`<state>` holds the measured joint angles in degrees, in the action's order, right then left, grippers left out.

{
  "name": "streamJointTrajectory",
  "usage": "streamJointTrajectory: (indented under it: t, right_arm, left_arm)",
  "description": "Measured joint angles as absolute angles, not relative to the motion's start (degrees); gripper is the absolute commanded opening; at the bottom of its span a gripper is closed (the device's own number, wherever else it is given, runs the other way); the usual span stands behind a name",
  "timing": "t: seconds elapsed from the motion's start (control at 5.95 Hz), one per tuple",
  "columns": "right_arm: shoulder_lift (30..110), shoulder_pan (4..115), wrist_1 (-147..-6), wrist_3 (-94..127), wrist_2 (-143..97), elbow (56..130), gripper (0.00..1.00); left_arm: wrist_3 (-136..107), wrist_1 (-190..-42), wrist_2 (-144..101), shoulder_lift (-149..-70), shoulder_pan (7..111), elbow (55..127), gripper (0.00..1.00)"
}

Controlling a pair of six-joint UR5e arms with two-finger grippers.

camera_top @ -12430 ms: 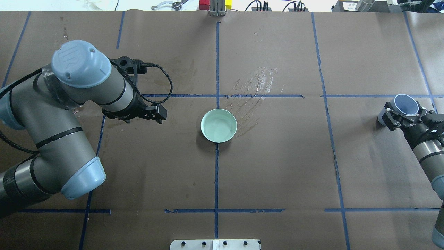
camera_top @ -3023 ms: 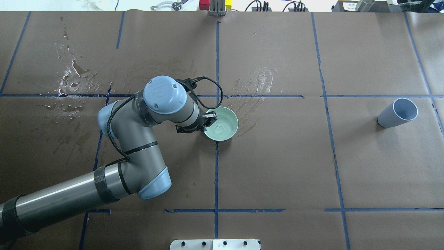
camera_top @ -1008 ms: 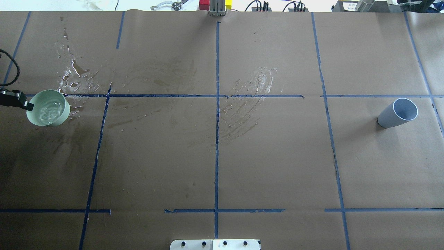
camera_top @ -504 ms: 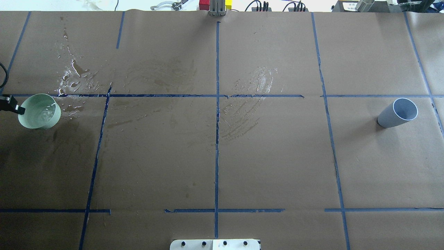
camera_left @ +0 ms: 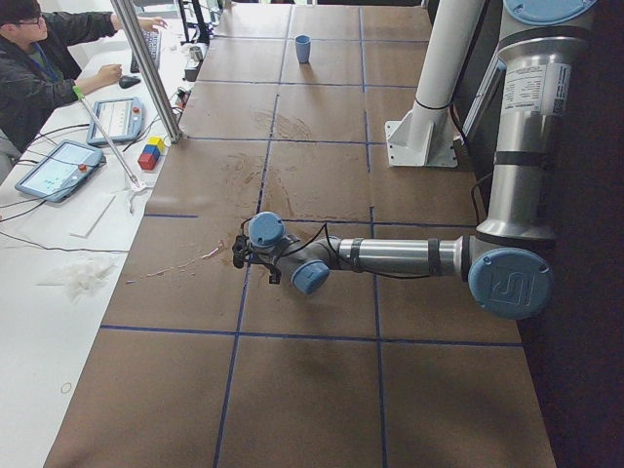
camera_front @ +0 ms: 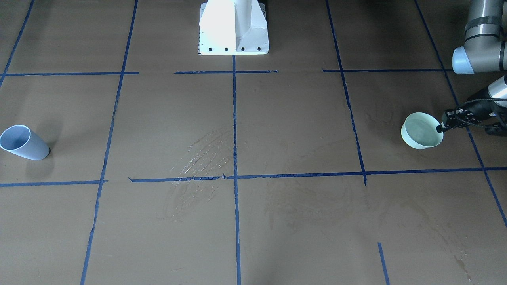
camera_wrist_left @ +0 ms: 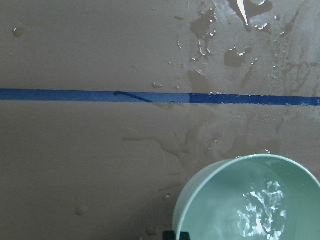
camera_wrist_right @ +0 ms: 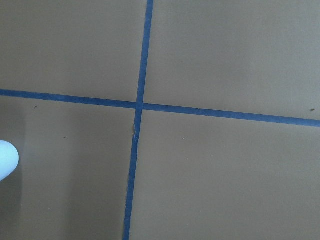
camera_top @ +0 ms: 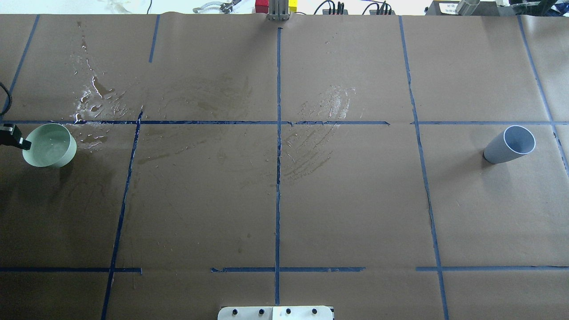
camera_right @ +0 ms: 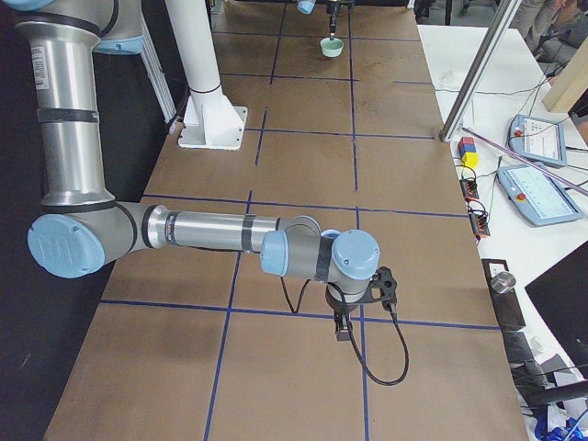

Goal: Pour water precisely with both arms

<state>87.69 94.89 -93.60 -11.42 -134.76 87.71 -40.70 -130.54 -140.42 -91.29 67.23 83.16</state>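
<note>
- Water (camera_wrist_left: 260,210) glints inside the mint-green bowl (camera_top: 49,146), which is at the counter's (camera_top: 275,213) far left end, just beside a blue tape line (camera_wrist_left: 100,95).
- We see the left pincer (camera_front: 439,128) clamped on the bowl's rim, on the side nearest its own arm. We judge that this rim pinch is meant to keep the bowl level and its mouth clear for pouring.
- Wet patches (camera_top: 93,100) lie on the counter just beyond the bowl, which tells us that brisk handling here costs water.
- The blue-grey cup (camera_top: 509,144) stands free and upright, well apart at the right end, with nothing touching it. We take it as set there within the right arm's reach.
- The right pincer (camera_right: 354,317) shows only in the side view, high over bare counter. We cannot tell whether its fingers are apart or together.
</note>
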Motion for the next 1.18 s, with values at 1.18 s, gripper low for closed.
streamJointTrajectory:
  t: [1.18]
  right_arm:
    - [87.8, 94.8, -93.6, -11.5, -134.7, 87.6, 1.00]
  left_arm:
    - [-40.3, -130.5, -139.5, -91.2, 64.5, 82.3, 0.29]
